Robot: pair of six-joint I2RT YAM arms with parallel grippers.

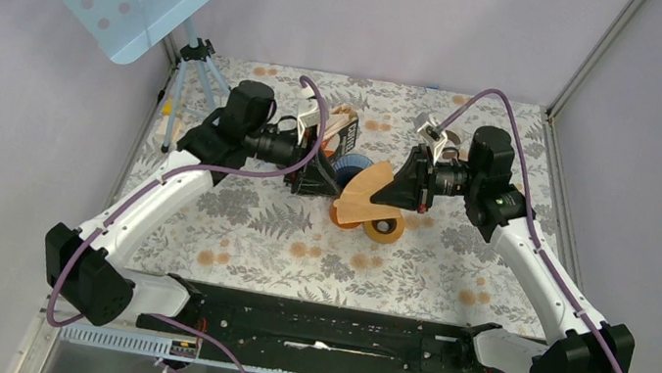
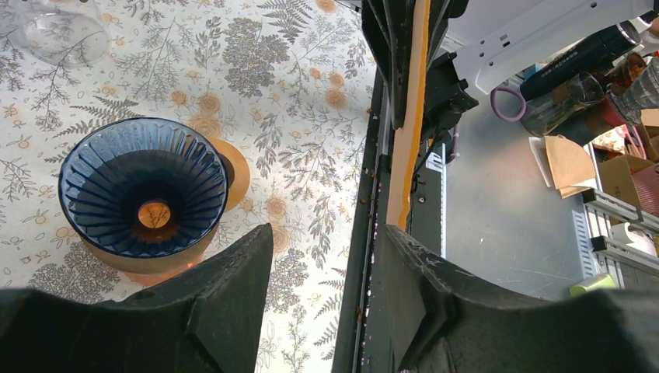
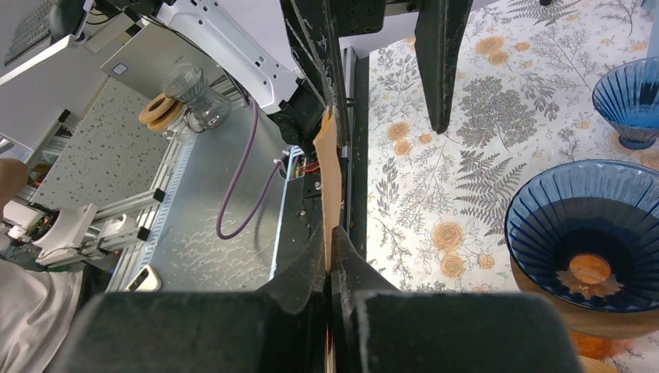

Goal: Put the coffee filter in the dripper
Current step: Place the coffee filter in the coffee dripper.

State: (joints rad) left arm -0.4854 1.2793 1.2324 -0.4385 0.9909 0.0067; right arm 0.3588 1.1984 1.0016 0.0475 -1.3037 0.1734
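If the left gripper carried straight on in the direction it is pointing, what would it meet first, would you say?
Most likely the coffee filter, which the right gripper holds edge-on just ahead of the open left gripper. The dripper sits off to one side of that line. Depth is unclear.

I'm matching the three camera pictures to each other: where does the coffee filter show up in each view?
Top external: the coffee filter is a tan fan at table centre, held by the right hand.
Left wrist: coffee filter edge-on, a tan strip at top centre.
Right wrist: coffee filter edge-on at centre, clamped in that hand.
Shared landmark: the black rail along the table's near edge.
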